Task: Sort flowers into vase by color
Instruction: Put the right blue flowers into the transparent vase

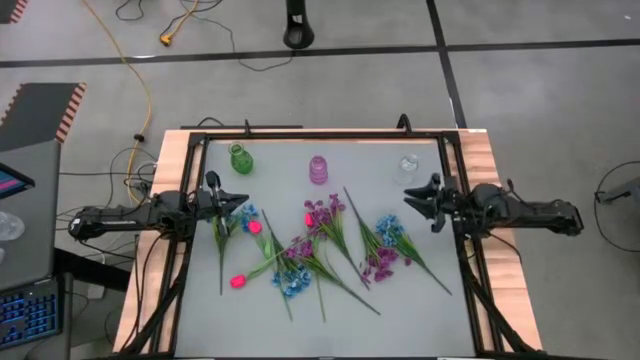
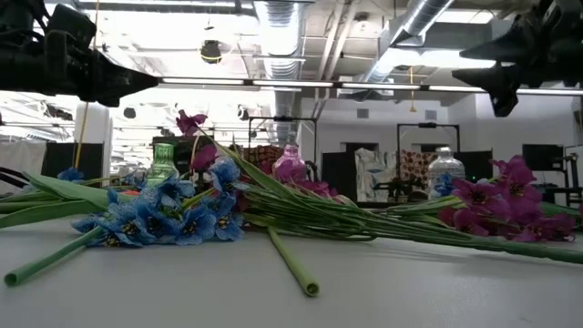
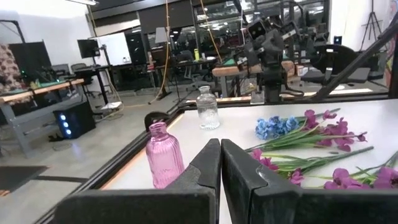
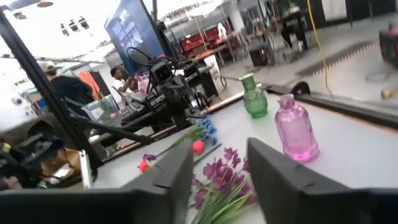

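While both arms are held above the table's side edges, the flowers (image 1: 320, 250) are left strewn across the smooth grey tabletop (image 1: 420, 310): thin green plastic stems, ruffled purple and blue clusters, small pink-red buds. The left gripper (image 1: 213, 186) is seen pressed shut, empty; the right gripper (image 1: 432, 203) is spread apart, apparently holding nothing. Along the far edge three ribbed vases are lined up: green glass (image 1: 241, 158), pink (image 1: 318, 169) and clear (image 1: 409, 164).

Yellow cable (image 1: 130, 70) on floor; people (image 4: 59, 84) beyond table.
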